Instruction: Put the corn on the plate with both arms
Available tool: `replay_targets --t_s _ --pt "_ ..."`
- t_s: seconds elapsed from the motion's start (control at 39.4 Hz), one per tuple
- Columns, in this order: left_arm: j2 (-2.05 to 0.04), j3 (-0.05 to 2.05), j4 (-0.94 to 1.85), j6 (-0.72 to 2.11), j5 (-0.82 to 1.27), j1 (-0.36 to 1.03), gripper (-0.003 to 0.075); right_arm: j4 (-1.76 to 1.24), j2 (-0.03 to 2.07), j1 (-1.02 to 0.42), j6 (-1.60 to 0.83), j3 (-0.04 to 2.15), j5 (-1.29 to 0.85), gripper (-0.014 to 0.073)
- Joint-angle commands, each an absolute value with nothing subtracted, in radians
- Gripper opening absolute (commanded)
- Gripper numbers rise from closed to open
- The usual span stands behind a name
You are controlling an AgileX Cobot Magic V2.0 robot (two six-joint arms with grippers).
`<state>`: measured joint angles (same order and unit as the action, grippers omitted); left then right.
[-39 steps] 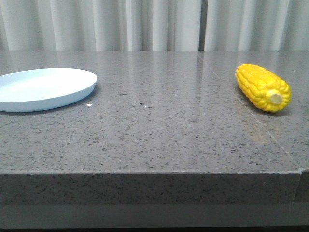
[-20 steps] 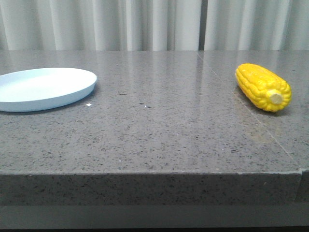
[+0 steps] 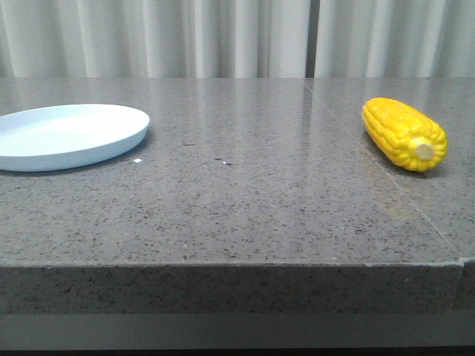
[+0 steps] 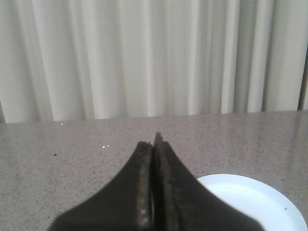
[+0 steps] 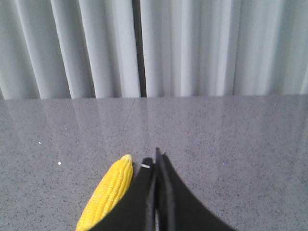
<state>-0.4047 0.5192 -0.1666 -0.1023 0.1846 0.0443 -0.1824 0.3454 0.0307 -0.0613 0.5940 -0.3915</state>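
The corn (image 3: 404, 134) lies on its side on the right part of the grey speckled table (image 3: 245, 200), its pale stub end turned toward the camera. The plate (image 3: 70, 136) sits well apart from it at the table's left, with nothing on it. Pale pleated curtains (image 3: 223, 37) hang behind the table.

In the left wrist view, the left gripper (image 4: 155, 144) has its black fingers pressed together with nothing between them, and the plate (image 4: 260, 202) shows just beyond. In the right wrist view, the right gripper (image 5: 156, 161) is likewise closed on nothing, with the corn (image 5: 108, 192) lying on the table well away from its fingers.

No writing, brand or label can be read on anything.
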Motion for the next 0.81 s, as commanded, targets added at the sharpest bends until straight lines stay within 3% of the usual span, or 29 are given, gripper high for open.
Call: replay_targets --t_s 0.0,0.08,0.13,0.18,0.28,0.36,0.43,0.79 --pt "-0.445 0.566 -0.169 -0.103 0.109 0.043 -0.002 -0.188 0.387 0.036 -0.065 0.633 -0.311 -0.006" --pt "-0.445 0.566 -0.169 -0.103 0.098 0.043 0.0012 -0.188 0.386 0.036 -0.065 0.633 -0.31 -0.0013" --pt "-0.445 0.566 -0.169 -0.103 0.097 0.043 0.0096 -0.188 0.386 0.036 -0.065 0.633 -0.31 0.0068" --pt "-0.445 0.566 -0.169 -0.103 0.097 0.043 0.0209 -0.188 0.386 0.036 -0.065 0.633 -0.31 0.0168" --pt "-0.445 0.566 -0.169 -0.103 0.097 0.043 0.0545 -0.188 0.386 0.036 -0.065 0.633 -0.31 0.0432" --pt "-0.445 0.566 -0.169 -0.103 0.097 0.043 0.0689 -0.188 0.386 0.036 -0.065 0.633 -0.31 0.0584" --pt "-0.445 0.566 -0.169 -0.103 0.097 0.043 0.0686 -0.188 0.386 0.036 -0.065 0.633 -0.31 0.0656" --pt "-0.496 0.584 -0.144 -0.103 0.102 0.045 0.0599 -0.188 0.386 0.036 -0.065 0.633 -0.31 0.065"
